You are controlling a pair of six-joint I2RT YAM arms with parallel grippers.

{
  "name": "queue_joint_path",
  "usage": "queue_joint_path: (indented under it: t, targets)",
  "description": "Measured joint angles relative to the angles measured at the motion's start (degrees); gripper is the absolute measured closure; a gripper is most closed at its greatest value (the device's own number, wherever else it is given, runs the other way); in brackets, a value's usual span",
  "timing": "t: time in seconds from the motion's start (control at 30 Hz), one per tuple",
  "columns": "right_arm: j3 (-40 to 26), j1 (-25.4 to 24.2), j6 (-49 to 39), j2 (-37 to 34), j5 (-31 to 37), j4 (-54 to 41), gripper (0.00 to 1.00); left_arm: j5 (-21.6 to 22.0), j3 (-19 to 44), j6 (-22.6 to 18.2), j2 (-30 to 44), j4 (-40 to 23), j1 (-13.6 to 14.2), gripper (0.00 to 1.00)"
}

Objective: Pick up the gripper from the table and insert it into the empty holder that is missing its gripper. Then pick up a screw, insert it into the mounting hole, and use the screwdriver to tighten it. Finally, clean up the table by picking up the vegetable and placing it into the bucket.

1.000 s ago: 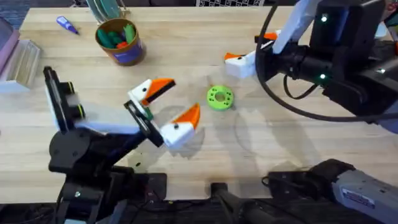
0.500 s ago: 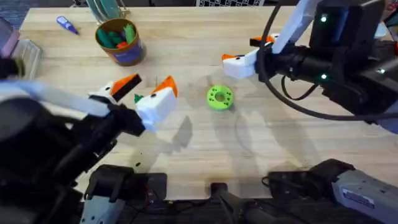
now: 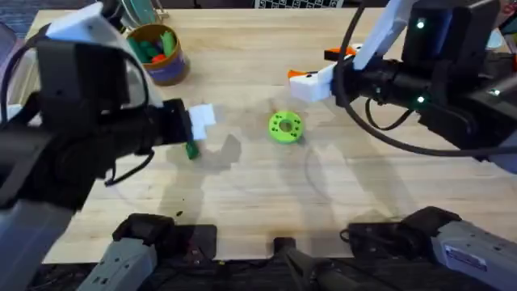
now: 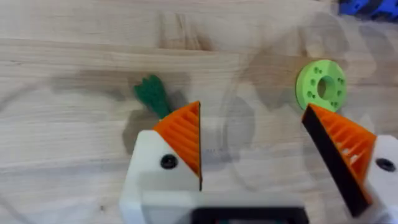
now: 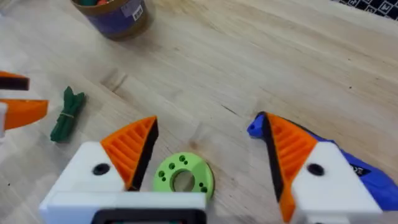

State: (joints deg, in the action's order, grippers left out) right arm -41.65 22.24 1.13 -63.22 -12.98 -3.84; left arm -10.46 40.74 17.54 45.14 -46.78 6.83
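Left gripper point(image 4: 252, 155) spread wide high above the vegetable point(image 4: 153, 96), vegetable lying flat on the desk point(image 3: 339, 186) near the green disc point(image 3: 285, 127), right gripper point(image 5: 205, 162) also wide, beyond the disc, bucket point(image 3: 156, 53) well apart from the disc.

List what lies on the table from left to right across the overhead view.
bucket → vegetable → green holed disc → right gripper, its fingers open.
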Motion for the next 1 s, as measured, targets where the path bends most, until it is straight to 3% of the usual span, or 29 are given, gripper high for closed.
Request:
queue_joint_path:
  t: [0.23,0.3,0.47,0.5,0.53,0.67,0.77,1.0]
  targets:
    - [0.0,0.0,0.0,0.0,0.0,0.0,0.01,-1.3,1.0,-0.2,6.5,2.9,0.0,0.015]
    - [0.0,0.0,0.0,0.0,0.0,0.0,0.01,0.1,1.0,0.5,8.0,2.4,0.0,0.015]
    - [0.0,0.0,0.0,0.0,0.0,0.0,0.01,9.3,1.0,10.7,12.2,-2.4,0.0,0.015]
    - [0.0,0.0,0.0,0.0,0.0,0.0,0.01,11.4,1.0,15.5,15.2,-1.9,0.0,0.015]
    - [0.0,0.0,0.0,0.0,0.0,0.0,0.01,11.8,1.0,16.8,16.3,-2.1,0.0,0.015]
    - [0.0,0.0,0.0,0.0,0.0,0.0,0.01,13.3,1.0,21.2,20.5,-3.4,0.0,0.015]
    - [0.0,0.0,0.0,0.0,0.0,0.0,0.011,13.4,1.0,24.0,24.1,-0.6,0.0,0.016]
    - [0.0,0.0,0.0,0.0,0.0,0.0,0.009,13.2,1.0,26.3,31.3,2.3,0.0,0.015]
